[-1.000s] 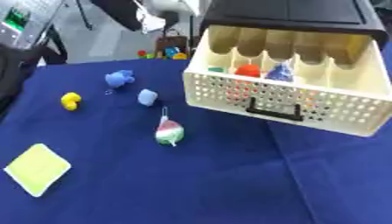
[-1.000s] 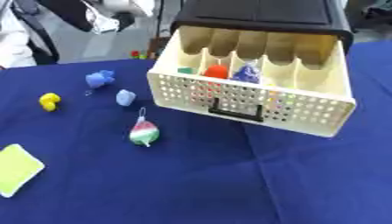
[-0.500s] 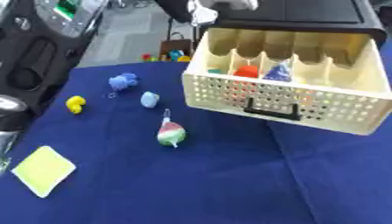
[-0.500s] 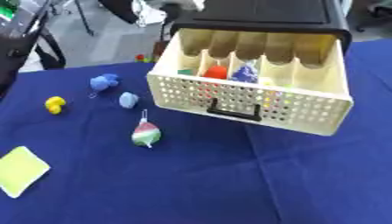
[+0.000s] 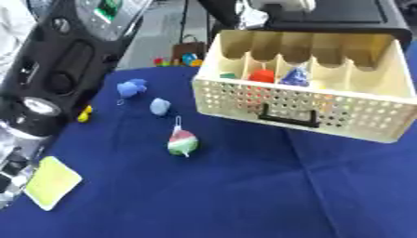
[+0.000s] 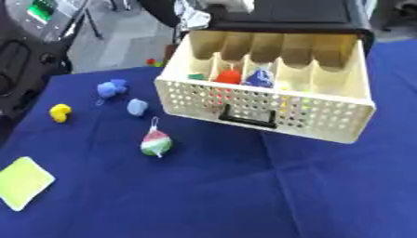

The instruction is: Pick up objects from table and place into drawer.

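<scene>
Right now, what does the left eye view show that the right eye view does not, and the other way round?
Only the left eye view shows the robot's left arm large along its left side, covering most of the yellow toy. Only the right eye view shows that yellow toy whole. Both share the open cream drawer with a red and a blue item inside, two blue toys, the red-and-green ornament, the yellow-green pad and the blue cloth.

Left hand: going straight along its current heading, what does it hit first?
Probably the yellow-green flat pad, lying just beyond the left hand in the left eye view; depth is unclear.
</scene>
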Robot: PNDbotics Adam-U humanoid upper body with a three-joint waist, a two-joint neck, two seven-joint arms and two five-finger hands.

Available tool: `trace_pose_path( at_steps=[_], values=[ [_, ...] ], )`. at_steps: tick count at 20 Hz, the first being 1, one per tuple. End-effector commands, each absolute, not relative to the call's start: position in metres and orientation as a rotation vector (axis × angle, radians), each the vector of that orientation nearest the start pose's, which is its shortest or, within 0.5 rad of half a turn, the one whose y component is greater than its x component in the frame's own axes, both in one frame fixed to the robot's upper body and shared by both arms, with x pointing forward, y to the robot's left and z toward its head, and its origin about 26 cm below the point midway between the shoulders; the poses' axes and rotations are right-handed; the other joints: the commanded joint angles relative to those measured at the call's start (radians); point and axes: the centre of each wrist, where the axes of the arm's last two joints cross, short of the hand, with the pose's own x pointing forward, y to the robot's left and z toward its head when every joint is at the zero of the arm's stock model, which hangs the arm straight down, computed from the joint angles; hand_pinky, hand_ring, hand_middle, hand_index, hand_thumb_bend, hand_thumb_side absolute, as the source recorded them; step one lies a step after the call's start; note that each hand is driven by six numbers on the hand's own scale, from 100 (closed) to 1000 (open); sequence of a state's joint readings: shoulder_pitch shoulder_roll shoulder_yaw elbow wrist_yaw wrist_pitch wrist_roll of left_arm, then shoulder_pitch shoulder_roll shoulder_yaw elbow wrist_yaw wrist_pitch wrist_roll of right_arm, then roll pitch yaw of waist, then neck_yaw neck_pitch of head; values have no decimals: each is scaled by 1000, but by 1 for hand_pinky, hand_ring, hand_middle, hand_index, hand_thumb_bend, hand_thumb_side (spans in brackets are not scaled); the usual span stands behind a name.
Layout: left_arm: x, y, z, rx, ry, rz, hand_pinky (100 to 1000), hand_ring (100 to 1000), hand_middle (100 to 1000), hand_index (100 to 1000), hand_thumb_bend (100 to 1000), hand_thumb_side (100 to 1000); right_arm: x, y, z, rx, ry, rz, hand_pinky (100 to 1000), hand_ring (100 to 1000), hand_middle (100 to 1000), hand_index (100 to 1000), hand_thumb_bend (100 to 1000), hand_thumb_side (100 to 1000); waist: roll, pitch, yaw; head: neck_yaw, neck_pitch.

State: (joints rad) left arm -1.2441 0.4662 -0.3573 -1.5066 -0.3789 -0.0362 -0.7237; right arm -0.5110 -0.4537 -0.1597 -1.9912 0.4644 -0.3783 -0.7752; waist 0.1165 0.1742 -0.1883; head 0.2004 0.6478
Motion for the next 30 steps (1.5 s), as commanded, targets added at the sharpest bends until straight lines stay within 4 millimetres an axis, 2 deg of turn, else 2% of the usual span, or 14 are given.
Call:
trace_pose_path(
  at_steps=[1, 10, 20, 26, 30],
  values=[
    [373, 123, 406, -638, 2503, 2351, 448, 641, 540, 707, 100, 283, 303, -294, 297, 938, 2850, 292, 666, 607, 699, 716, 100, 898, -5, -11, -4, 11, -15],
    [378, 109, 396, -556, 2525, 2369, 444, 642, 535, 705, 100, 316, 303, -291, 299, 924, 2856, 307, 667, 606, 703, 714, 100, 898, 4, -6, -14, 21, -31],
    [393, 104, 378, -539, 2543, 2445, 440, 644, 535, 706, 100, 347, 304, -290, 301, 912, 2853, 317, 666, 604, 704, 713, 100, 897, 18, 5, -28, 19, -43],
    [401, 104, 372, -565, 2566, 2453, 440, 646, 539, 711, 100, 351, 304, -289, 302, 906, 2853, 317, 664, 603, 702, 712, 100, 897, 23, 10, -32, 19, -47],
    [409, 104, 366, -644, 2636, 2427, 438, 652, 540, 713, 100, 362, 304, -288, 302, 899, 2855, 318, 659, 600, 698, 711, 100, 897, 30, 18, -36, 20, -49]
  ],
)
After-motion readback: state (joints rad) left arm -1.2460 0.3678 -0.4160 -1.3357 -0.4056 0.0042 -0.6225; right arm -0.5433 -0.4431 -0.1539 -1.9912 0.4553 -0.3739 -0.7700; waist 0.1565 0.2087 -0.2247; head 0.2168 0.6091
